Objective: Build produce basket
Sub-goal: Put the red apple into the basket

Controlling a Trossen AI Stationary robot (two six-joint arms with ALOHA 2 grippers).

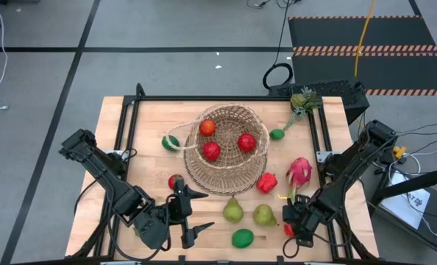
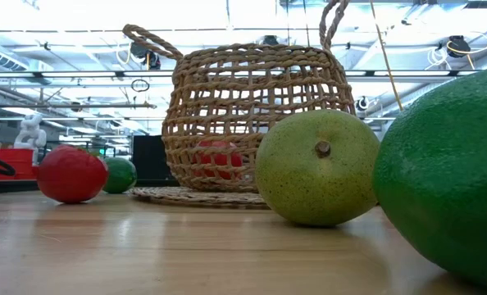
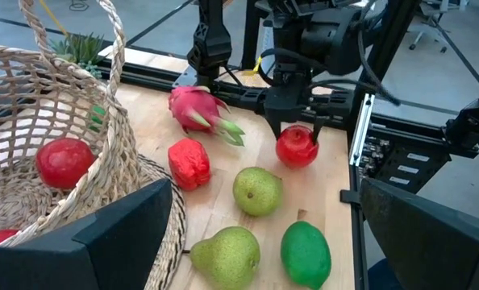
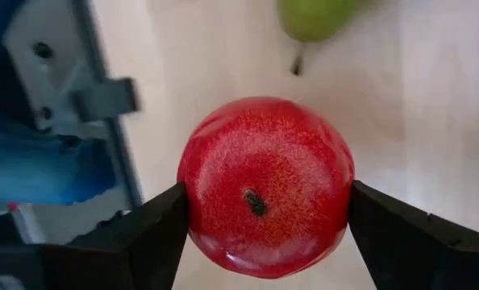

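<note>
The right gripper (image 4: 268, 217) is down at the front right corner of the table (image 1: 141, 140). Its two dark fingers (image 4: 155, 229) sit on each side of a red apple (image 4: 265, 185) and touch its skin, so they pinch the apple. The apple is held just above the wood, near the table's metal frame. A green pear (image 4: 316, 16) lies just past it.

The left gripper (image 1: 191, 213) is at the front left of the table. Its fingers are spread wide apart and hold nothing.

The wicker basket (image 1: 229, 151) stands in the middle of the table. Three red round fruits (image 1: 246, 141) lie inside it. A lime (image 1: 171, 142) sits just outside the basket on the left, and a small red fruit (image 1: 174, 182) sits near the left gripper. On the right lie a red pepper (image 1: 267, 182), a pink dragon fruit (image 1: 299, 171) and a second lime (image 1: 276, 134). Two pears (image 1: 234, 211) and a bigger green fruit (image 1: 242, 238) lie at the front, between the two grippers.
</note>
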